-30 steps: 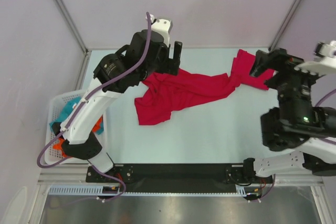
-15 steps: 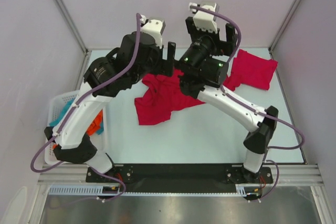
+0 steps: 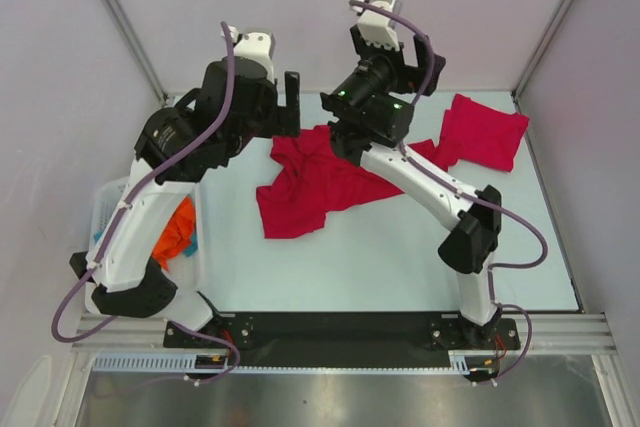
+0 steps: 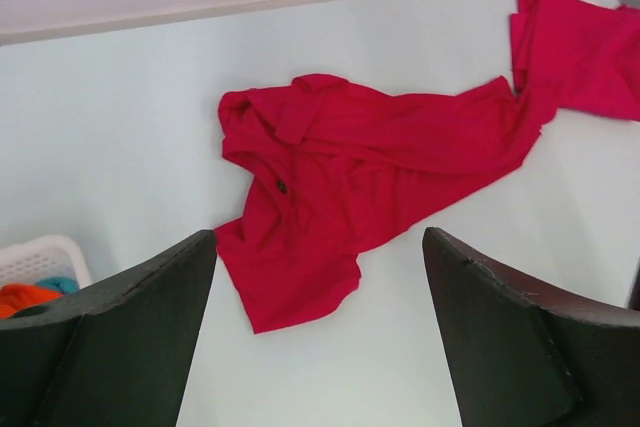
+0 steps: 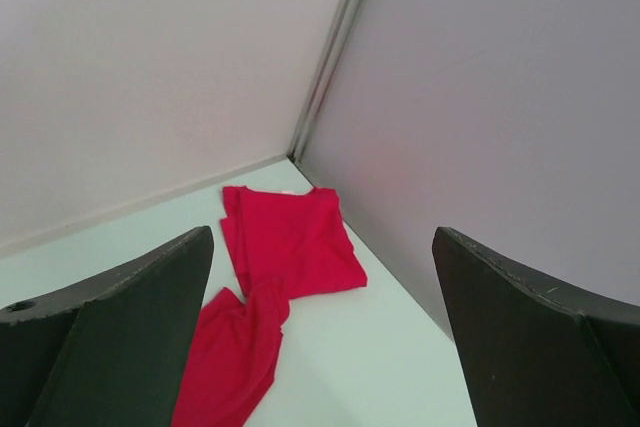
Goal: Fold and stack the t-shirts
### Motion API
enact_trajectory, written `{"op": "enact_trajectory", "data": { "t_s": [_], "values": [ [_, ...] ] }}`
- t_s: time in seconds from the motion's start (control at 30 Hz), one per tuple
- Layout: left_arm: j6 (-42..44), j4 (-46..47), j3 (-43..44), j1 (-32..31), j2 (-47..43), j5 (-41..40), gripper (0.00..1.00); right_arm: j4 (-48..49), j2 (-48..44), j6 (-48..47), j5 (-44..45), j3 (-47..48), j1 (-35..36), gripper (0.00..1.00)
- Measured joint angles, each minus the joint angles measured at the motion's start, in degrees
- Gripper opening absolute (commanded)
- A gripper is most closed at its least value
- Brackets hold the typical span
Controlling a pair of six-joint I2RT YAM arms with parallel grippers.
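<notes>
A crumpled red t-shirt [image 3: 305, 192] lies in the middle of the table; it also shows in the left wrist view [image 4: 340, 177], and one end shows in the right wrist view [image 5: 235, 357]. Its right end lies partly folded at the far right corner, joined to the rest by a stretched strip. My left gripper [image 3: 290, 102] [image 4: 320, 337] is open and empty, raised above the shirt's far left side. My right gripper [image 3: 395, 59] [image 5: 320, 327] is open and empty, raised high near the back wall, facing the shirt's folded end.
A white basket [image 3: 108, 209] [image 4: 45, 252] with orange and teal cloth [image 3: 178, 232] stands off the table's left edge. Walls close the back and right sides, with a corner post [image 5: 335, 47] behind the shirt's folded end.
The right arm swung from the right side to the back centre. The left gripper moved slightly left, still above the crumpled shirt. The shirt's stretched middle is now partly hidden under the right arm.
</notes>
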Motion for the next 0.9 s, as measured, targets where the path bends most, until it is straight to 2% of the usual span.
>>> {"op": "enact_trajectory", "data": {
  "t_s": [0.13,0.3,0.6,0.73,0.9],
  "values": [
    [-0.6,-0.5,-1.1,3.0,-0.5,0.0,0.90,-0.3,4.3,0.9,0.0,-2.0,-2.2,0.96],
    [-0.7,-0.8,-1.5,4.3,-0.9,0.0,0.90,-0.3,12.1,0.4,0.1,-0.1,-5.4,0.97],
    [-1.0,-0.8,-1.5,7.2,-1.3,0.5,0.90,-0.8,29.9,-4.6,0.1,15.0,-7.1,1.00],
    [-1.0,-0.8,-1.5,7.5,-1.3,1.1,0.90,-0.8,32.7,-6.1,0.0,14.1,-8.0,1.00],
    [-1.0,0.0,-3.4,7.7,-2.1,1.5,0.91,-0.9,32.8,-7.6,-0.1,4.6,-12.2,1.00]
  ]
}}
